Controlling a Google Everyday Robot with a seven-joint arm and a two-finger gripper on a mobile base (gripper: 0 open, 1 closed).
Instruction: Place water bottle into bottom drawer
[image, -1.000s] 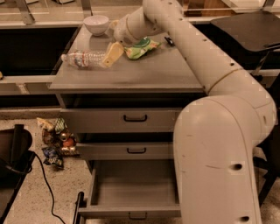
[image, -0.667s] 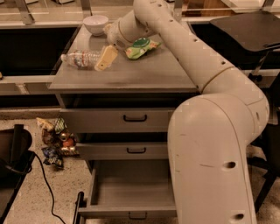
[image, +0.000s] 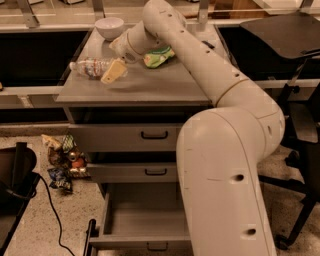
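Observation:
The water bottle (image: 89, 67), clear with a white cap and a pale label, lies on its side at the left of the grey cabinet top (image: 150, 85). My gripper (image: 115, 59) is at the bottle's right end, open, with one yellowish finger (image: 114, 71) on the bottle's near side and the other behind it. It holds nothing. The bottom drawer (image: 135, 241) is pulled out and its grey inside shows bare. The two shallower drawers above it are nearly closed.
A white bowl (image: 109, 27) stands at the back left of the cabinet top and a green snack bag (image: 159, 56) lies beside my wrist. Snack packs (image: 62, 162) lie on the floor to the left. A black chair (image: 300, 105) stands on the right.
My gripper has moved left and slightly nearer along the cabinet top, closing in on the bottle's right end. The bottle has not moved.

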